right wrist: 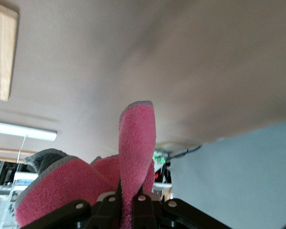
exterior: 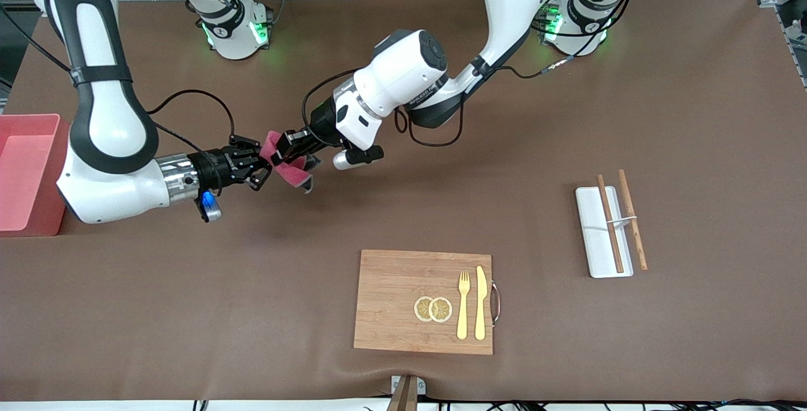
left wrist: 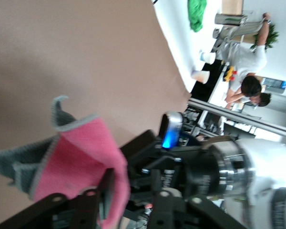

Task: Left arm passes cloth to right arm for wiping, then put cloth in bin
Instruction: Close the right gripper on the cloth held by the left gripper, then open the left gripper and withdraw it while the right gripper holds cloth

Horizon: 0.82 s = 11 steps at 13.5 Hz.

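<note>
The cloth (exterior: 291,170) is a magenta-pink towel with a grey edge, held in the air between the two grippers over the table's middle, toward the right arm's end. My right gripper (exterior: 263,160) is shut on a fold of it; the right wrist view shows its jaws (right wrist: 131,198) pinching the cloth (right wrist: 136,138). My left gripper (exterior: 287,149) faces the right one with its jaws apart (left wrist: 133,191), and the cloth (left wrist: 76,152) drapes over one finger. The salmon-pink bin (exterior: 28,118) stands at the right arm's end of the table.
A wooden cutting board (exterior: 391,310) with two lemon slices, a yellow fork and a knife lies near the front camera. A white tray (exterior: 592,234) with two wooden chopsticks lies toward the left arm's end.
</note>
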Motion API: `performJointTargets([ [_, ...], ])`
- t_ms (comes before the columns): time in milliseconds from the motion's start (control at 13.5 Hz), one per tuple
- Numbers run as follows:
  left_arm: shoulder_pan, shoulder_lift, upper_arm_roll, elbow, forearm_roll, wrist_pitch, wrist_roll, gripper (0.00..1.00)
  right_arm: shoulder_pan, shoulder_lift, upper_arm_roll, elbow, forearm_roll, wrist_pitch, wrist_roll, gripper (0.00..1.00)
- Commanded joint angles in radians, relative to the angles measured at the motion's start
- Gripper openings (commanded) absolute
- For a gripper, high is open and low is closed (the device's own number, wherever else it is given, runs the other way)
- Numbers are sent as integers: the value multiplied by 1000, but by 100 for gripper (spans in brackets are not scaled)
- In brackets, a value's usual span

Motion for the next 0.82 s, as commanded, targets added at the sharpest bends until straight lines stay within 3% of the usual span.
performJointTargets([
  [0,58,-101,1,-29,-23,-98,-25,100,12,4,4,2,-92,55,-114,0],
  [297,218,-264,4,-41,-14,-432,-44,100,41,55,3,-78,-141,237,-291,0],
  [445,331,-335,2,-41,-8,-622,-27,100,65,64,3,-154,-239,376,-378,0],
  [742,485,-404,9,-41,21,-882,127,100,30,110,0,-221,-385,522,-593,0],
])
